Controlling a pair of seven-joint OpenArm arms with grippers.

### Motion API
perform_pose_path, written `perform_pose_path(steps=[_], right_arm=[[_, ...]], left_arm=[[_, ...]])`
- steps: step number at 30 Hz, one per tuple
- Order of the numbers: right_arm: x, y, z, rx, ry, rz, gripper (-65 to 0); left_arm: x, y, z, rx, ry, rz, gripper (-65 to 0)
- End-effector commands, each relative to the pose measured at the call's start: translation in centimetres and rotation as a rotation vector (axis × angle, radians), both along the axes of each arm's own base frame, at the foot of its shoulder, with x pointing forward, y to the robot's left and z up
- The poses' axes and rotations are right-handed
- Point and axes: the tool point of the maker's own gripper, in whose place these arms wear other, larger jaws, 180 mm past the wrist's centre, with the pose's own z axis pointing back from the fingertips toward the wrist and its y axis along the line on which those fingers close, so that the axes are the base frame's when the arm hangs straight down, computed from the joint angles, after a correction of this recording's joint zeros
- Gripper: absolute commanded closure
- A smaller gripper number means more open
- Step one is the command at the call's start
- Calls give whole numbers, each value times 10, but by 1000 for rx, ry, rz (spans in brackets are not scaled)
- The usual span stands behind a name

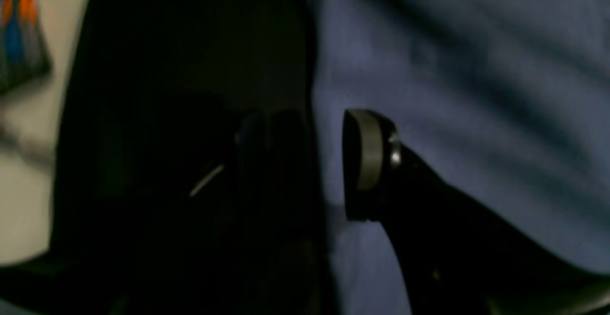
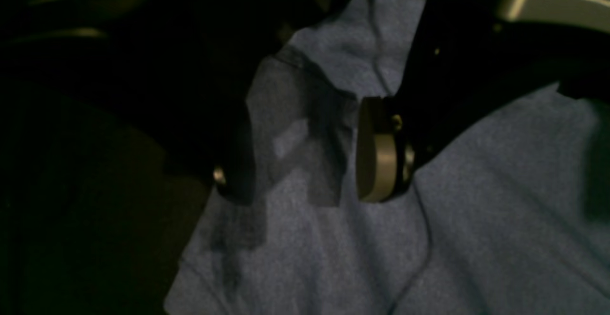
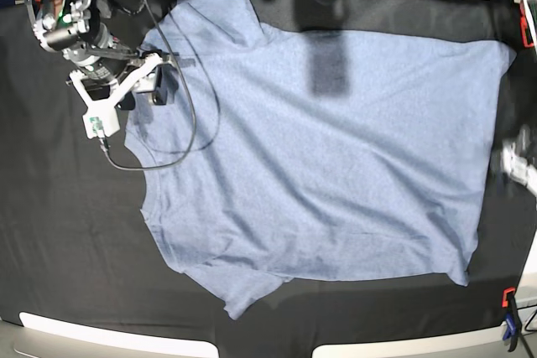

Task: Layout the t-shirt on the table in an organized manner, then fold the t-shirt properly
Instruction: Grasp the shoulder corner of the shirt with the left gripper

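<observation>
The blue-grey t-shirt [image 3: 336,157] lies spread flat on the black-covered table [image 3: 59,232], collar to the left and hem to the right. My right gripper [image 3: 144,90] is over the shoulder beside the collar. In the right wrist view it [image 2: 305,167] is open, with nothing between its jaws. My left gripper [image 3: 510,163] is blurred at the hem on the right. In the left wrist view it [image 1: 310,162] is open and straddles the edge of the t-shirt [image 1: 476,91], one finger over the black cloth [image 1: 167,115].
A black cable [image 3: 195,115] loops from the right arm across the shirt's upper left. Red and blue clamps sit at the right edge [image 3: 526,35] and the front right corner [image 3: 509,316]. The table's light rim [image 3: 101,333] runs along the front.
</observation>
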Motion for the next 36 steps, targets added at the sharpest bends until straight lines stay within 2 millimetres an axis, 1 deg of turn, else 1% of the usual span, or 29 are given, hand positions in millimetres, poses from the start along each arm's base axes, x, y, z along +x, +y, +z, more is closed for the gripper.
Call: perform_pose_path(steps=[1, 6, 9, 11, 13, 15, 19, 21, 23, 26, 28, 36], right_arm=[[7, 1, 11, 2, -47, 13, -327], [7, 1, 11, 2, -47, 13, -327], [7, 1, 11, 2, -47, 13, -327], [7, 0, 11, 1, -47, 13, -327], [7, 0, 11, 1, -47, 13, -327], [7, 0, 11, 1, -47, 13, -327], [7, 0, 11, 1, -46, 13, -327], [7, 0, 11, 1, -46, 13, -327], [7, 0, 11, 2, -46, 13, -327], [7, 0, 10, 1, -46, 13, -327], [7, 0, 11, 2, -46, 13, -327], [5, 0, 9, 0, -35, 14, -327]], left_arm=[[3, 9, 26, 17, -80, 14, -246], [-59, 12, 9, -32, -48, 82, -246], [-91, 6, -7, -39, 1, 64, -246], [-110, 2, -20, -39, 51, 41, -246], [-122, 3, -27, -36, 80, 44, -246], [-128, 9, -27, -32, 84, 62, -246], [-136, 30, -20, -13, 84, 117, -246], [-145, 36, -24, -9, 122, 133, -246], [-153, 31, -28, -12, 149, 104, -246], [-158, 12, -28, -101, 145, 39, -246], [-159, 4, -28, -144, 149, 18, -246], [-154, 2, -27, -146, 105, 26, -246]])
